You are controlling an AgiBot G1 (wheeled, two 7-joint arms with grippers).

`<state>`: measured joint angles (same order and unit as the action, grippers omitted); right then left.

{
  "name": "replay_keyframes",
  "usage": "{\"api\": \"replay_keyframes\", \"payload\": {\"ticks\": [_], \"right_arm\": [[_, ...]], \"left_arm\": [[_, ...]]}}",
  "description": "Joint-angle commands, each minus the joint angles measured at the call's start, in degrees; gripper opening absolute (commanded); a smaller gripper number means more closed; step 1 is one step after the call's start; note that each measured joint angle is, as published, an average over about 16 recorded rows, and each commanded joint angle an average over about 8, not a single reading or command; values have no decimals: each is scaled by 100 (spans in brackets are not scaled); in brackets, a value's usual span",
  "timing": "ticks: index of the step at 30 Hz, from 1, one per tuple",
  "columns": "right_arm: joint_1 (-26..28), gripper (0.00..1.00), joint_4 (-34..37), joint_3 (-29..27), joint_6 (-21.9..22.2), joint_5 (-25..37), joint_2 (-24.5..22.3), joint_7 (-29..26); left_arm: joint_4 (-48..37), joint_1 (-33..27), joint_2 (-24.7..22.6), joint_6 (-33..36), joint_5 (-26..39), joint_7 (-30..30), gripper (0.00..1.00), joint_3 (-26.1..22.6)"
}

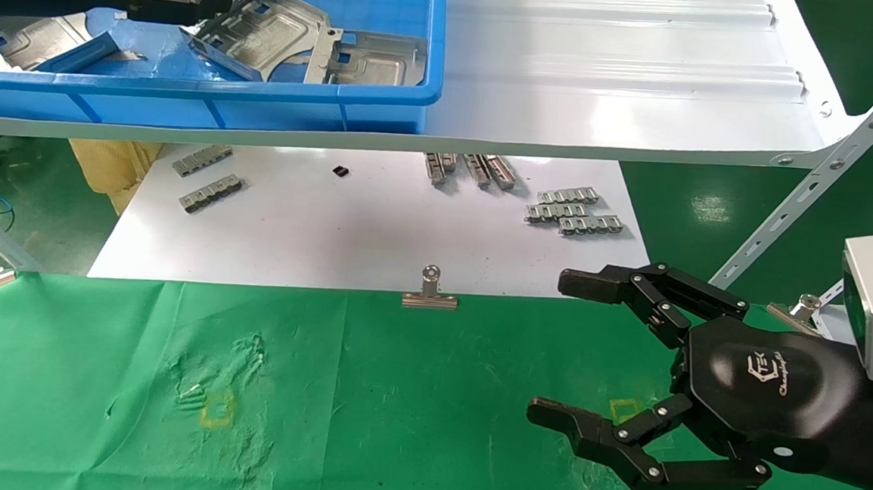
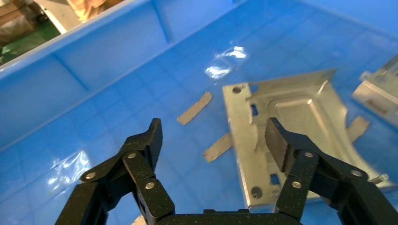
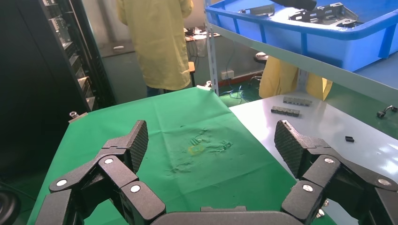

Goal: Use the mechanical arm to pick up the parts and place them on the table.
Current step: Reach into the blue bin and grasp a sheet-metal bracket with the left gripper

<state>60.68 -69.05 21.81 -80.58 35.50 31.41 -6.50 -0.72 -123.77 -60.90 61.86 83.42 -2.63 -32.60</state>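
Our left gripper (image 2: 213,136) hangs inside the blue bin (image 1: 385,94) on the white shelf (image 1: 614,66), its black fingers (image 2: 143,145) spread wide and holding nothing. Seen from the left wrist, one flat silver part (image 2: 286,126) lies on the bin floor directly beneath and beyond the fingertips; one fingertip sits over the plate's near edge, the other hangs over bare blue floor beside it. We cannot tell whether that fingertip touches the metal. Two thin grey strips (image 2: 195,108) lie on the floor between the fingers' reach, just beside the plate.

From the head view, more parts (image 1: 267,34) lean tilted and overlapping just past the fingertips of the left gripper, and others (image 1: 28,38) lie under the arm, partly covered by it. The bin's front wall stands close on the near side of the gripper, while the floor between the fingers is open.

Our right gripper (image 1: 562,351) hovers over the green table (image 1: 395,424), its fingers wide apart and empty, near the front edge of the white board (image 1: 332,223). A silver binder clip (image 1: 430,290) sits on that edge, well away from its fingertips. Small ridged strips (image 1: 575,212) lie on the board beyond it.

The top of the head view cuts off most of the left arm, and the shelf hides the far part of the board.
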Motion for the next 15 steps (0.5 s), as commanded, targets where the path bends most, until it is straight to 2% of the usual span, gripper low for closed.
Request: {"api": "replay_keyframes", "payload": {"ticks": [1, 5, 6, 13, 14, 15], "right_arm": [[0, 100, 0, 0, 0, 0, 0, 0], [0, 100, 0, 0, 0, 0, 0, 0], [0, 100, 0, 0, 0, 0, 0, 0], [0, 100, 0, 0, 0, 0, 0, 0], [0, 100, 0, 0, 0, 0, 0, 0], [0, 100, 0, 0, 0, 0, 0, 0]], "left_arm": [[5, 7, 15, 44, -51, 21, 100, 35], [20, 4, 43, 102, -61, 28, 100, 43], [21, 5, 46, 109, -54, 31, 92, 38], [7, 42, 17, 113, 65, 70, 5, -45], [4, 47, 11, 111, 75, 80, 0, -52], [2, 52, 6, 108, 83, 91, 0, -58]]}}
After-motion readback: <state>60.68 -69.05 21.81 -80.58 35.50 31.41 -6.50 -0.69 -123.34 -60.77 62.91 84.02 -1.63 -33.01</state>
